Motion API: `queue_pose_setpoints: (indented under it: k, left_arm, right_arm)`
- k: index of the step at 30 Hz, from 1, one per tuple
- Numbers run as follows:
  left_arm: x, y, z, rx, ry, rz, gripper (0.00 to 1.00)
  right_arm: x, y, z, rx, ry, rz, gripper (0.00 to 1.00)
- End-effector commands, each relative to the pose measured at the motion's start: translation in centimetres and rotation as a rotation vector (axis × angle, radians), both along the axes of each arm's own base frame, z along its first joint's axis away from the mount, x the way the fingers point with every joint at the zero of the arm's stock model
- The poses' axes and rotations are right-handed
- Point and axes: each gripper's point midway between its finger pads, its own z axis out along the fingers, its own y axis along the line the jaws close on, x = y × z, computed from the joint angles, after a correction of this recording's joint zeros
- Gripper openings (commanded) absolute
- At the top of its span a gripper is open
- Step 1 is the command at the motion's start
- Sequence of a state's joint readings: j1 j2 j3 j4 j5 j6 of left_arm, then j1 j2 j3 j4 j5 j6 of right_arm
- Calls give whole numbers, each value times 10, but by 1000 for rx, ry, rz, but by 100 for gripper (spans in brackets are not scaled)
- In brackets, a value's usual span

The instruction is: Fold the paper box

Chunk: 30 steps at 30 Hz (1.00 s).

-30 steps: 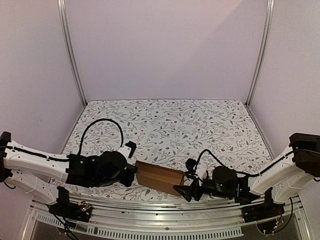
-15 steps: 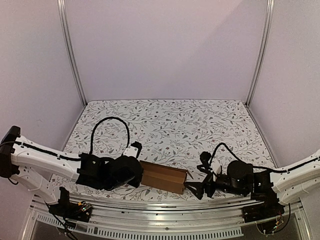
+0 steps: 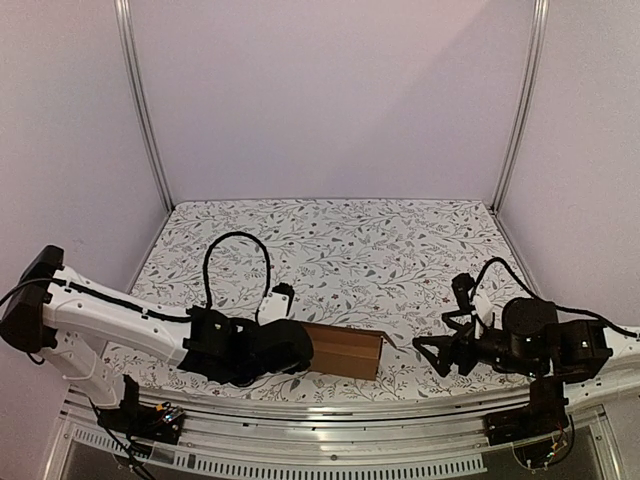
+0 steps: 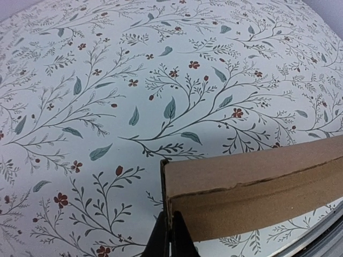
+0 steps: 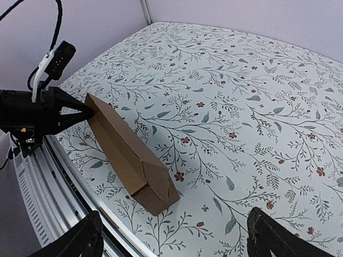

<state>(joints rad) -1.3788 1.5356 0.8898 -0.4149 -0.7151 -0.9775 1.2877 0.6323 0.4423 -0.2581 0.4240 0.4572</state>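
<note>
The paper box (image 3: 345, 350) is a small long brown cardboard box lying on the floral table near its front edge. My left gripper (image 3: 303, 350) is shut on the box's left end. In the left wrist view the fingertips (image 4: 171, 235) pinch the thin end wall of the box (image 4: 257, 184). My right gripper (image 3: 432, 352) is open and empty, to the right of the box and apart from it. In the right wrist view the box (image 5: 128, 152) lies ahead with its near end flap sticking out, well clear of my wide-spread right gripper (image 5: 174, 241). The left gripper (image 5: 80, 113) shows at its far end.
The metal rail (image 3: 320, 440) runs along the table's front edge just below the box. The left arm's black cable (image 3: 235, 260) loops over the table. Purple walls and two frame posts (image 3: 145, 110) close in the back and sides.
My left arm has slid to the right, carrying the box with it. My right gripper has pulled back to the right, away from the box's right end.
</note>
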Motion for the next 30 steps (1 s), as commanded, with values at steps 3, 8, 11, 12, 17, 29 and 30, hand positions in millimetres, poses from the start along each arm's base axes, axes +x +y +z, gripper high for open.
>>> queue_pose_setpoints:
  k: [3,8,11,12,17,29,30]
  left_arm:
    - [-16,14,-21,80,69,32,0]
    - [-19,11,-22,57,79,50,0]
    - [-21,9,-21,49,78,52,0]
    - [-21,8,-20,47,77,51,0]
    - [-23,7,-20,42,74,50,0]
    - [-23,8,-18,45,63,54,0]
    - [-23,9,-18,46,63,53,0]
  right_arm:
    - [9,3,-3,-202,35,-41,82]
    - [12,32,-4,-297,75,26,71]
    - [18,39,-14,-346,117,25,64]
    - [19,40,-15,-353,123,28,62]
    - [18,52,-21,-393,160,82,54]
    - [32,58,-39,-550,163,58,38]
    - [33,59,-40,-559,163,56,36]
